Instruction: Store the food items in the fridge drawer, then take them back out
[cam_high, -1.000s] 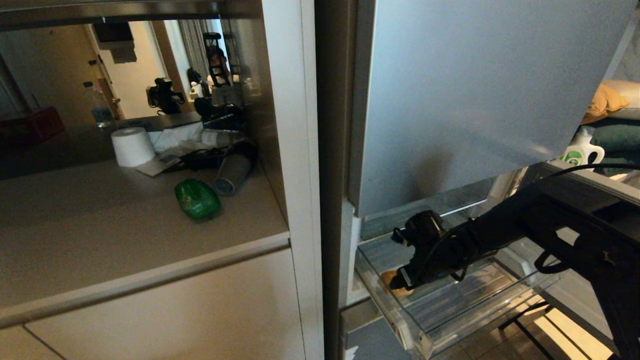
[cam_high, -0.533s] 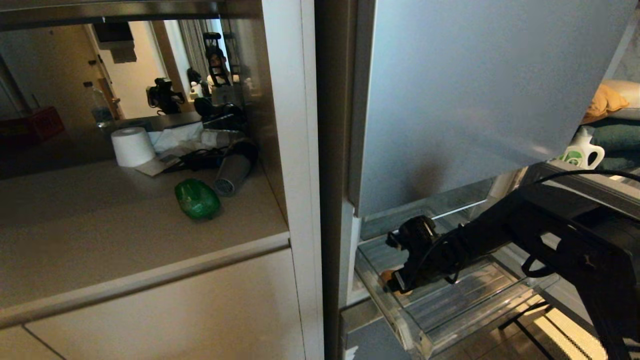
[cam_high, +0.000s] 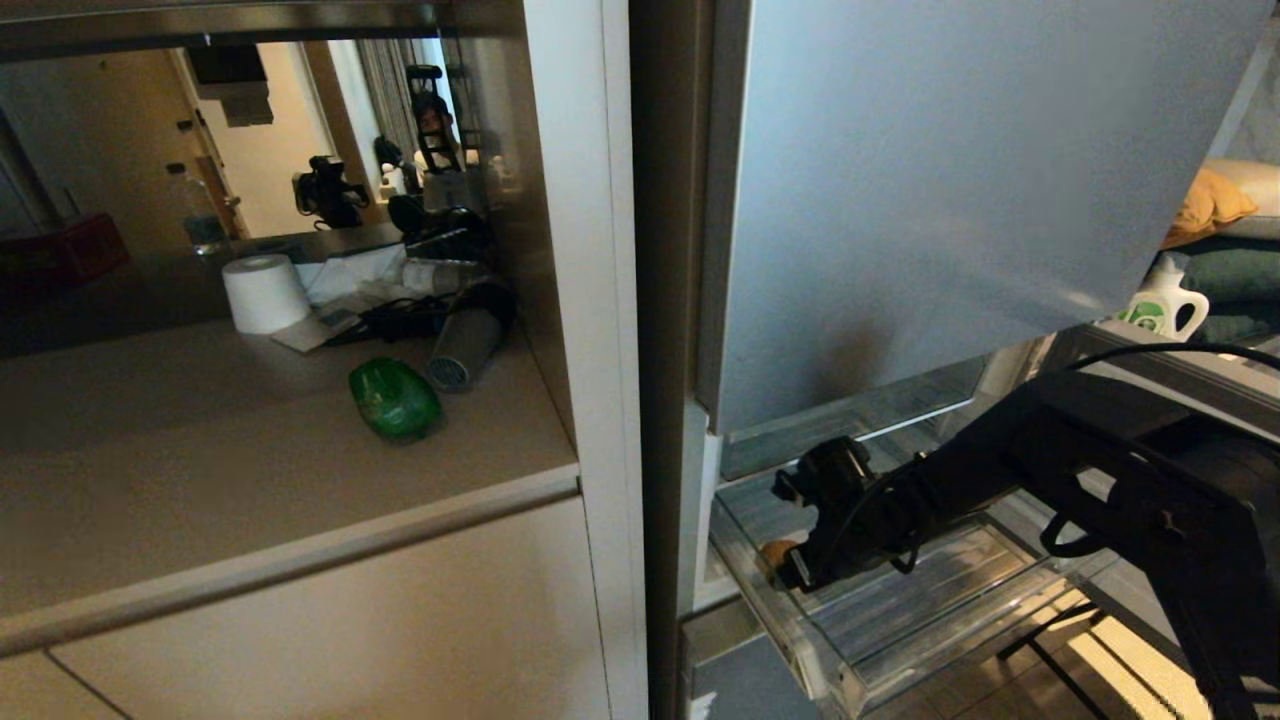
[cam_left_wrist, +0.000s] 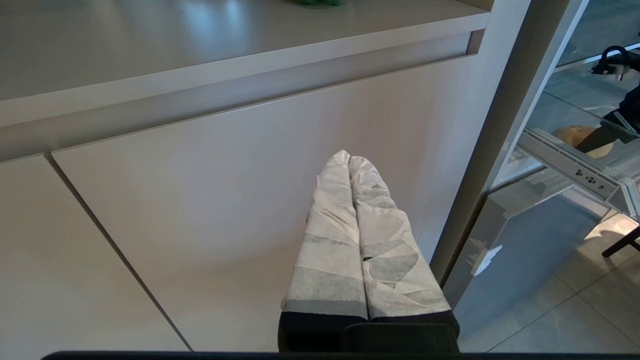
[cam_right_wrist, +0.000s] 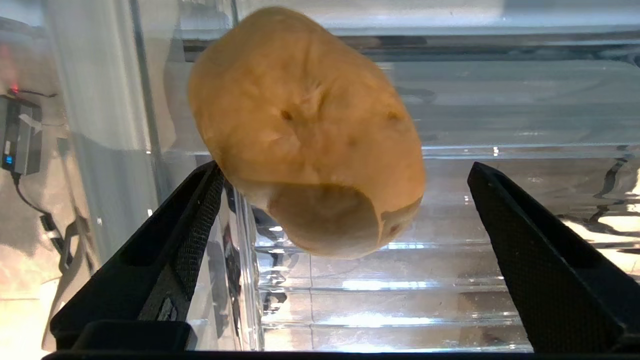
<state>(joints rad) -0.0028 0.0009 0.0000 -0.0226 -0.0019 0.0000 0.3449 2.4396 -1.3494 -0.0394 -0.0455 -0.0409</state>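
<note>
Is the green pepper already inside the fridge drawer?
No, the green pepper lies on the counter, outside the fridge drawer.

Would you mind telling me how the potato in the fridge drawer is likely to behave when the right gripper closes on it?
The potato looks firm and solid, so it should hold its shape. Its rounded oval form may let it roll on the fridge drawer's glossy ribbed floor if nudged off-centre. The right gripper stands open with a finger on either side, and its textured pads probably limit slipping.

The right gripper (cam_high: 790, 570) has slid a little further into the fridge drawer (cam_high: 830, 680), moving in on the potato (cam_high: 772, 551), which now shows less beside its open fingers.
</note>
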